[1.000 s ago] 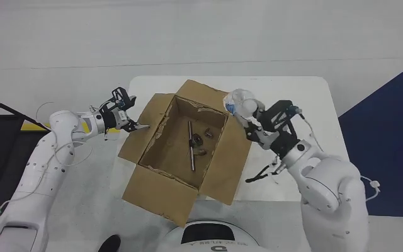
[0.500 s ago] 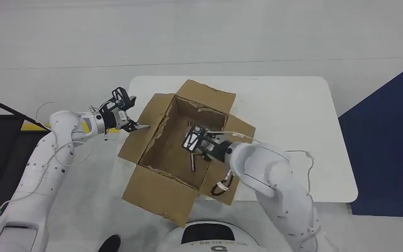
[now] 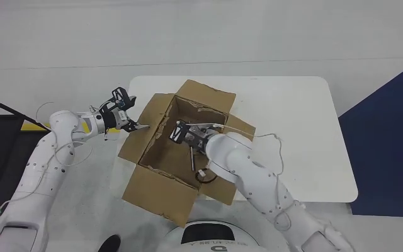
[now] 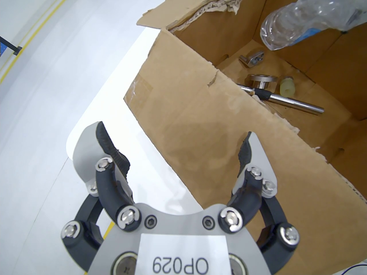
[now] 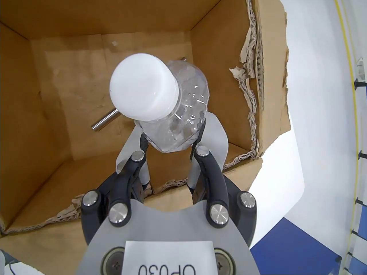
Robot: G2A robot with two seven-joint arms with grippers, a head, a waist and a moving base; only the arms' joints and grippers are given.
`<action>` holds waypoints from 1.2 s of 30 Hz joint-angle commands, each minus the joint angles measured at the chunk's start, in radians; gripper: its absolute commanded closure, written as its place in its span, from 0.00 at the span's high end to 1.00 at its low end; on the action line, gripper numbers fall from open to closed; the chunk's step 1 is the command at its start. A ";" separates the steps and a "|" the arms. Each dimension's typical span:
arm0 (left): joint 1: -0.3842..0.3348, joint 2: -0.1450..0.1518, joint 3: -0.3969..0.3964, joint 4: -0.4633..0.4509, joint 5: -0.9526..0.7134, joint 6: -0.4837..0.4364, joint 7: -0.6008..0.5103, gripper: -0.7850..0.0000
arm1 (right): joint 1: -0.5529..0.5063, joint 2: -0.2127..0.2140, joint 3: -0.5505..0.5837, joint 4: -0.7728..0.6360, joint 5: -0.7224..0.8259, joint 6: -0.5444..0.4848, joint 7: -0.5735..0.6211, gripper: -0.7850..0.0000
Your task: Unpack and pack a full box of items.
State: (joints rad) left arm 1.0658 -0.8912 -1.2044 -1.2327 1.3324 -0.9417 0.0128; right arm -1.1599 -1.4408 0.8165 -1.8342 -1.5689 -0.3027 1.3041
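An open cardboard box (image 3: 160,192) sits on the white table (image 3: 296,120). My right gripper (image 5: 172,135) is shut on a clear plastic bottle (image 5: 175,115) with a white cap, held inside the box (image 5: 71,9) above its floor. In the top view the right gripper (image 3: 181,133) is over the box's middle. On the box floor lie a metal rod (image 4: 289,100), a metal disc (image 4: 262,80), a small white plastic piece (image 4: 287,86) and a metal bracket (image 4: 253,58). My left gripper (image 4: 175,141) is open and empty just outside the box's left flap (image 4: 200,101); the bottle (image 4: 309,15) hangs beyond.
The box flaps stand out on all sides with torn edges (image 5: 252,87). The table's right half (image 3: 302,151) is bare white surface. Grey floor surrounds the table, and a blue panel (image 3: 378,126) stands at the far right.
My right arm has swung from the box's right flap leftward into the box, carrying the bottle. The left arm has not moved.
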 commanded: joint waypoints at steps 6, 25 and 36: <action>0.000 0.000 0.000 0.000 0.000 0.000 0.000 1.00 | 0.019 -0.012 -0.061 0.046 0.020 -0.042 0.019 0.96; 0.011 0.008 -0.039 0.058 0.093 0.183 -0.106 1.00 | -0.222 0.051 0.511 -0.320 0.416 -0.018 -0.339 1.00; -0.087 -0.026 0.073 0.242 0.135 0.144 -0.221 1.00 | -0.235 0.073 0.650 -0.201 0.499 0.008 -0.363 1.00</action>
State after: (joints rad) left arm 0.9920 -0.9127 -1.1492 -1.0023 1.4633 -0.7815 -0.2177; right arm -1.3977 -1.3685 1.4628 -2.0451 -1.0708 -0.3012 0.9412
